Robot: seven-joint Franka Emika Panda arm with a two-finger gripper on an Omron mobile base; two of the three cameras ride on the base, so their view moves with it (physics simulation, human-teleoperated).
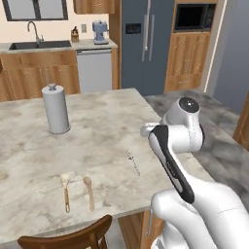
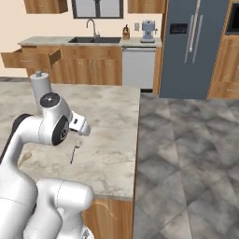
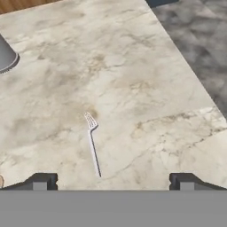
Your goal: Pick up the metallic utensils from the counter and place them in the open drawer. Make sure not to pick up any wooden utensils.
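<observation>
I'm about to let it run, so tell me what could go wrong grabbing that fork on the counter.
1. The fork is thin and lies flat on the counter, so the open gripper may slip off it or scrape the stone.
2. Two wooden spoons lie close by to the fork's left in the left base view; drifting that way risks picking the wrong utensil.
3. The open drawer sits far across the kitchen, so the fork could drop in transit.

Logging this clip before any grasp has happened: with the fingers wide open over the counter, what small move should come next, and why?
Probably lower the open gripper straight down toward the silver fork and centre its thin handle between the fingers. The fork lies flat and alone on the counter, just ahead of the fingertips, well clear of the wooden spoons, so it seems the nearest metallic piece.
</observation>
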